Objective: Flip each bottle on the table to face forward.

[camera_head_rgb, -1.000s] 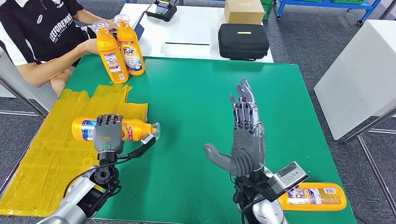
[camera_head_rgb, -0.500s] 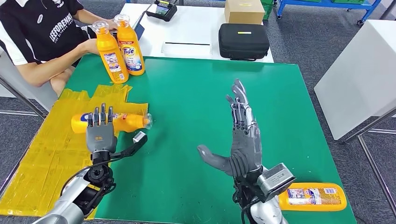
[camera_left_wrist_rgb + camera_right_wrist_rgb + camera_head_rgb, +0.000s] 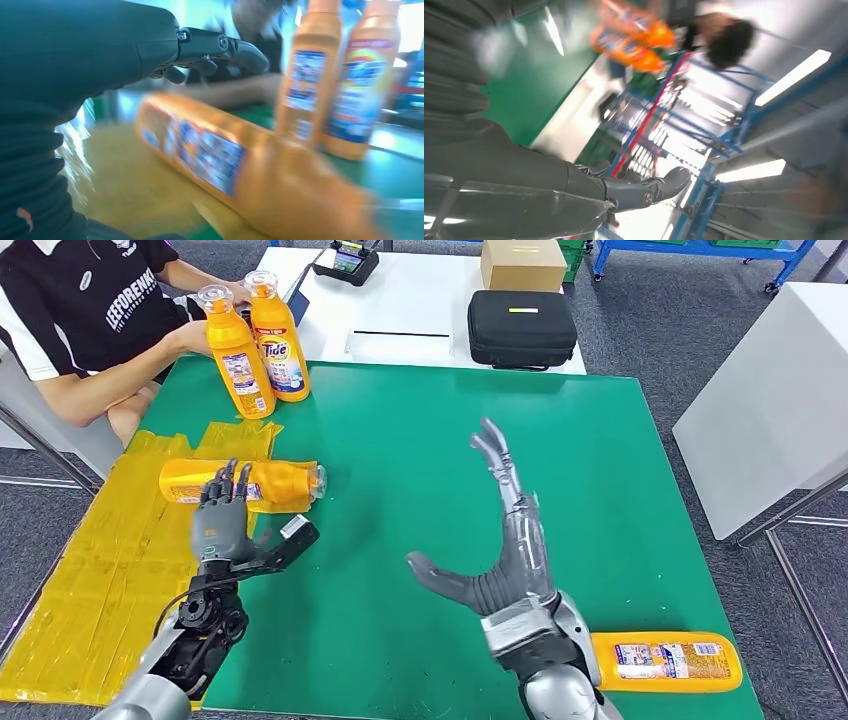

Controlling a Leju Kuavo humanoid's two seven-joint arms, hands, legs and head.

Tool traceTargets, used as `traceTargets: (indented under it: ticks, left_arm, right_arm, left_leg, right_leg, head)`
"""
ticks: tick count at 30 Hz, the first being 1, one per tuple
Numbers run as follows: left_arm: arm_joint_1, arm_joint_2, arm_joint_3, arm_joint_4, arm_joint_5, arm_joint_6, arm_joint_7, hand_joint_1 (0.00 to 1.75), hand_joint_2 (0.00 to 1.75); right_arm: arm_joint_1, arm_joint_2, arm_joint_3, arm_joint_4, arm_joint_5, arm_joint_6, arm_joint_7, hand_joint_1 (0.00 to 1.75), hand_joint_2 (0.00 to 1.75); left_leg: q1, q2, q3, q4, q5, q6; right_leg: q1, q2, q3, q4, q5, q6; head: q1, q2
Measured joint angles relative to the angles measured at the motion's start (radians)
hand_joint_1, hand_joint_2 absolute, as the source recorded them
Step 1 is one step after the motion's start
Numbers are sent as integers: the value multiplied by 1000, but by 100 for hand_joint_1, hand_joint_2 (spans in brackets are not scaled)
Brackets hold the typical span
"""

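Note:
An orange detergent bottle (image 3: 270,483) lies on its side on the yellow sheet (image 3: 90,580), cap towards the table's middle. My left hand (image 3: 222,527) is open just in front of it, fingers (image 3: 220,46) spread above its near side. The same lying bottle (image 3: 215,160) looks blurred in the left wrist view. My right hand (image 3: 505,545) is open and raised over the green table (image 3: 400,440), palm turned left. A second bottle (image 3: 668,661) lies at the near right edge beside my right forearm. Two bottles (image 3: 235,350) (image 3: 277,335) stand upright at the far left corner.
A person sits at the far left with a hand (image 3: 190,338) on the upright bottles. Behind the green table a white table (image 3: 400,300) carries a black case (image 3: 520,328), a cardboard box (image 3: 522,262) and a small device (image 3: 345,260). A white cabinet (image 3: 770,400) stands to the right.
The lying bottle has rolled away from me and my left hand, which rested on it, has lifted off and opened. My right hand has tilted and drifted left.

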Motion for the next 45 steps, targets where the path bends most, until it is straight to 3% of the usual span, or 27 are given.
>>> traceTargets:
  ticks: [4, 8, 16, 24, 30, 36, 42, 45]
  left_arm:
    - [64, -34, 47, -140, 234, -160, -193, 0, 175]
    - [138, -55, 53, -312, 441, -332, -282, 0, 175]
    - [217, -59, 15, -509, 567, -426, -307, 0, 175]
    - [251, -59, -5, -586, 577, -433, -288, 0, 175]
    - [277, -59, -4, -595, 579, -420, -278, 0, 175]
    - [282, -59, -4, -595, 577, -419, -284, 0, 175]
    - [282, -60, -4, -595, 577, -421, -286, 0, 175]
    - [282, -61, -4, -595, 577, -423, -287, 0, 175]
  right_arm:
    - [23, -51, 1, -1, 257, 72, 62, 0, 175]
    - [68, -127, -3, -3, 391, 134, 55, 0, 175]
    - [180, -290, -62, -17, 313, 252, -107, 0, 175]
    - [281, -378, -127, -18, 243, 314, -87, 0, 175]
    - [349, -376, -250, 27, 305, 301, -20, 0, 175]
    - [362, -321, -406, 105, 379, 325, -21, 0, 175]
    - [369, -278, -490, 139, 434, 345, -15, 0, 175]
    - [369, -240, -567, 154, 502, 357, -47, 0, 175]
  left_leg:
    - [-1, 0, 0, 0, 0, 0]
    - [-1, -1, -1, 0, -1, 0]
    - [-1, -3, -1, 0, -1, 0]
    - [-1, -4, -1, 0, -1, 0]
    - [-1, -4, -1, 0, -1, 0]
    - [-1, -4, -1, 0, -1, 0]
    - [-1, -4, -1, 0, -1, 0]
    - [-1, -4, -1, 0, -1, 0]
  right_leg:
    - [-1, 0, 0, 0, 0, 0]
    - [-1, 0, -1, -1, 0, 0]
    - [-1, -1, 0, -1, 0, 0]
    - [-1, -3, 0, -1, -1, 0]
    - [-1, -2, 0, -1, -1, 0]
    - [-1, -2, 0, -1, -1, 1]
    - [-1, -2, -1, -1, -1, 0]
    - [-1, -2, -1, -1, -1, 0]
  head:
    - [0, 0]
    - [0, 0]
    - [0, 0]
    - [0, 0]
    - [0, 0]
    - [0, 0]
    - [0, 0]
    - [0, 0]
